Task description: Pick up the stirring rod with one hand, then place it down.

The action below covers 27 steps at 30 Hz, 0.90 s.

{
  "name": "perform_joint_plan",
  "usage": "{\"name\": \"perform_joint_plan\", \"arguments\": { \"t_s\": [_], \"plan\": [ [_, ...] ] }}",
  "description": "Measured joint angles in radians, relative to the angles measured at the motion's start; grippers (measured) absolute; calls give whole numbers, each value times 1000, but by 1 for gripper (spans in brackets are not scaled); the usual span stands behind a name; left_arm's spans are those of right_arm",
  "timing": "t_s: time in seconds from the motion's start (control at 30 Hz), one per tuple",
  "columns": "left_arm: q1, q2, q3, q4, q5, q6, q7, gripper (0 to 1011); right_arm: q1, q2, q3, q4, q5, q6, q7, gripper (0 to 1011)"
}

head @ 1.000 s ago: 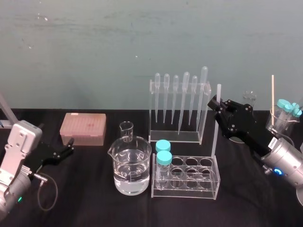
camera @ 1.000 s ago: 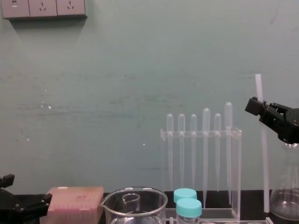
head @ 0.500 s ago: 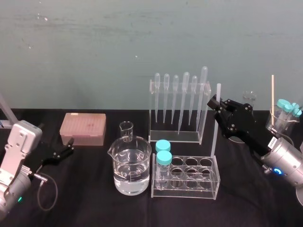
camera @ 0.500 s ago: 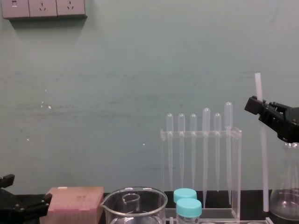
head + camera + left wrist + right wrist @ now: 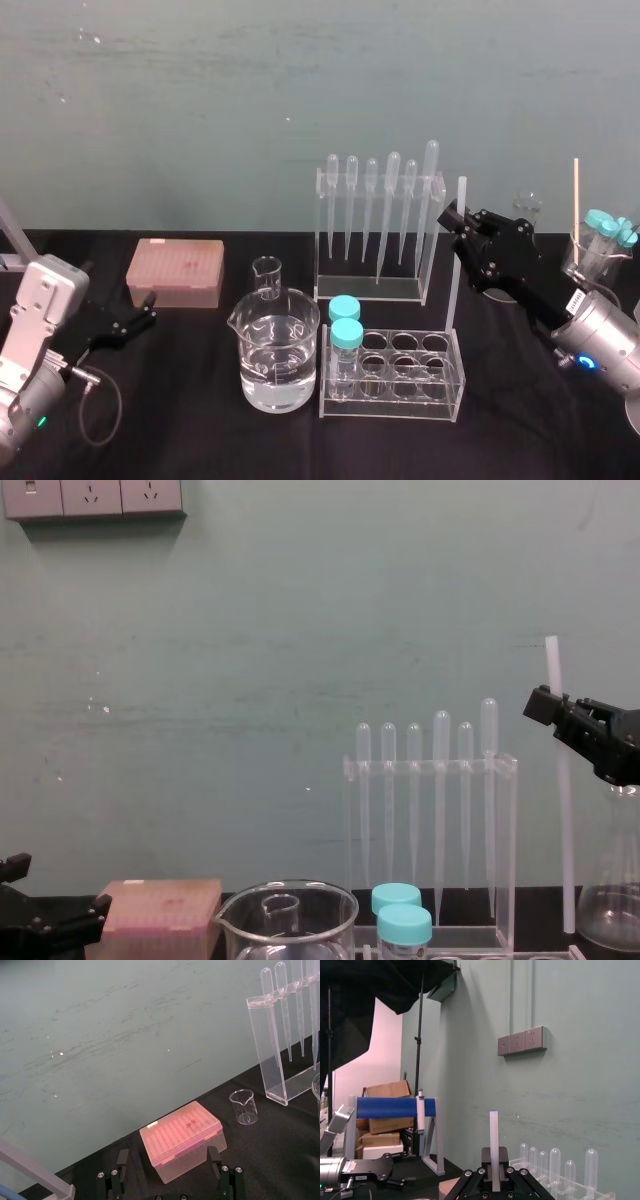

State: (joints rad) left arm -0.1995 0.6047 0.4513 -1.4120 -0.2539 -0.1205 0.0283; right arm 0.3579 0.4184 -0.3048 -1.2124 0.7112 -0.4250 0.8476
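Observation:
The stirring rod [image 5: 455,262] is a long translucent white stick held upright, its lower end hanging above the table behind the tube rack's right end. My right gripper [image 5: 456,223] is shut on the stirring rod near its upper part, reaching in from the right. From the chest, the stirring rod [image 5: 561,800] hangs just right of the pipette stand, with the right gripper [image 5: 548,706] clamped on it. At the right wrist the stirring rod [image 5: 493,1147] rises straight up between the jaws of the right gripper [image 5: 494,1182]. My left gripper [image 5: 140,320] rests open at the far left.
A water-filled beaker [image 5: 278,352] and a small beaker [image 5: 267,276] stand left of centre. A clear tube rack [image 5: 440,392] holds two teal-capped tubes [image 5: 346,336]. Behind stands the pipette stand [image 5: 378,228]. A pink tip box [image 5: 175,272] sits left, a flask [image 5: 592,256] right.

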Motion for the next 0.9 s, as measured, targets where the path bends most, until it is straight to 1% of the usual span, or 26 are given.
{"name": "perform_joint_plan", "arguments": {
  "t_s": [0.9],
  "plan": [
    [0,0,0,0,0,0,0,1000,0,0,0,0,0,0,0,71]
  ]
}}
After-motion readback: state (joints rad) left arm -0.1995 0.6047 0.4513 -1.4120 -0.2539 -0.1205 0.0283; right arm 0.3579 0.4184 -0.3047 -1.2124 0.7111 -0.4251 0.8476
